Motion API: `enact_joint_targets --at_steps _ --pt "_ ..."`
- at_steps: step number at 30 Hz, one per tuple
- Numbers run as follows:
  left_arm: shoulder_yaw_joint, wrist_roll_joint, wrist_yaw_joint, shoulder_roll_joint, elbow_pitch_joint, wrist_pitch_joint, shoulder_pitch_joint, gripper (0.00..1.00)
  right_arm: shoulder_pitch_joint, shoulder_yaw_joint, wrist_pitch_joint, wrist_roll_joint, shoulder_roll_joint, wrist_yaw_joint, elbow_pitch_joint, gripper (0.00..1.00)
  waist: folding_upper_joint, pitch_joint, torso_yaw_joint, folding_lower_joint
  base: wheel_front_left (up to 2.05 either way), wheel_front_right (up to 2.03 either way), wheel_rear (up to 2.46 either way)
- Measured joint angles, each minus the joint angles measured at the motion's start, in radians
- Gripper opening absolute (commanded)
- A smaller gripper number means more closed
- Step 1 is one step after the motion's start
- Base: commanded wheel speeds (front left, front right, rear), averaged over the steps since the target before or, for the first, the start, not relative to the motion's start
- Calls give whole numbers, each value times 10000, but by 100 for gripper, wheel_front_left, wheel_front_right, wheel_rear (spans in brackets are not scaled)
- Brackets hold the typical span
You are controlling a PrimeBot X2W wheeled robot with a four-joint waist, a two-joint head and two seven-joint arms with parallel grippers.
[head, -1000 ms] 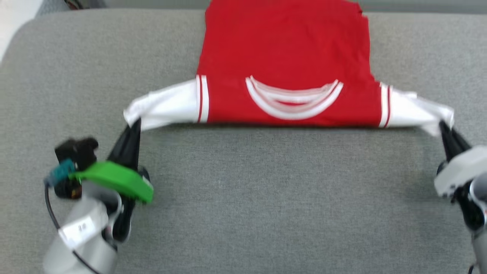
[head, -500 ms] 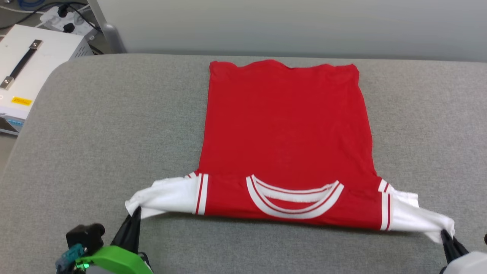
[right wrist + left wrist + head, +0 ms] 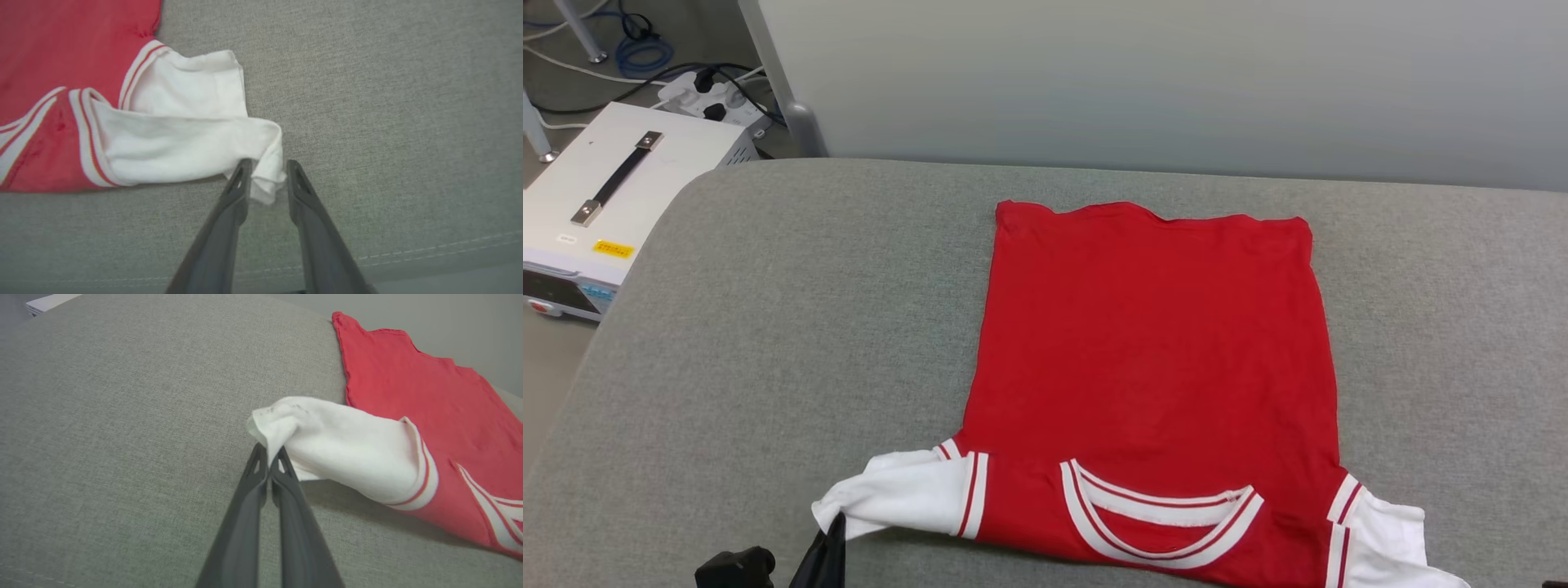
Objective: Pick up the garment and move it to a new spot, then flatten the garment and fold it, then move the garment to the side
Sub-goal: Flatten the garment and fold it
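While left fingers (image 3: pixel 251 490) clench one sleeve of the garment (image 3: pixel 1152 343), right fingers (image 3: pixel 235 200) straddle the other, parted.

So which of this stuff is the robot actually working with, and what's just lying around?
In the job: garment; left gripper, shut on one white sleeve; right gripper, open at the other; grey padded surface beneath.
Lying about: white box with handle; power strip; blue cable coil.
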Motion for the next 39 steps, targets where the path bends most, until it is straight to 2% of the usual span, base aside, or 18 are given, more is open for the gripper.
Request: enact_joint_targets --at_steps 5,9,14,21,24,25,31,37,39 --pt "-75 247 148 -90 -249 -12 -62 0 -769 184 -522 -107 -56 -2 136 100 0 47 153 0 0 0 0" --pt "-90 539 144 -146 -451 -81 -335 0 -2118 58 -884 -146 -359 -2 326 100 0 237 321 0 0 0 0" --pt "-142 800 50 -403 -819 -84 -1004 0 -4114 -35 -662 107 -892 -2 1087 100 0 645 571 0 0 0 0" --pt "-207 1360 -378 -1087 -1384 -94 -1805 0 -7142 130 708 462 -2153 -2 3007 100 0 1487 1114 1 0 0 0" --pt "-90 1480 -631 -1476 -1620 -94 -1934 0 -8309 196 1689 472 -2621 -2 3885 100 0 1895 1396 1 0 0 0" --pt "19 1630 -920 -1802 -1791 -94 -1998 0 -9532 307 2717 399 -2984 -2 4690 100 0 2341 1665 1 0 0 0" --pt "178 1985 -1390 -2220 -2094 -94 -2345 0 -11577 387 4148 -173 -3521 -2 5954 100 0 3222 2252 3 0 0 0" --pt "261 2163 -1695 -2410 -2159 -94 -2520 0 -12468 491 4631 -853 -3822 -2 6815 100 0 3965 2791 3 0 0 0" --pt "353 2263 -1812 -2531 -2127 -94 -2533 0 -12690 355 5340 -1022 -3871 -2 7413 100 0 4386 3034 2 0 0 0"
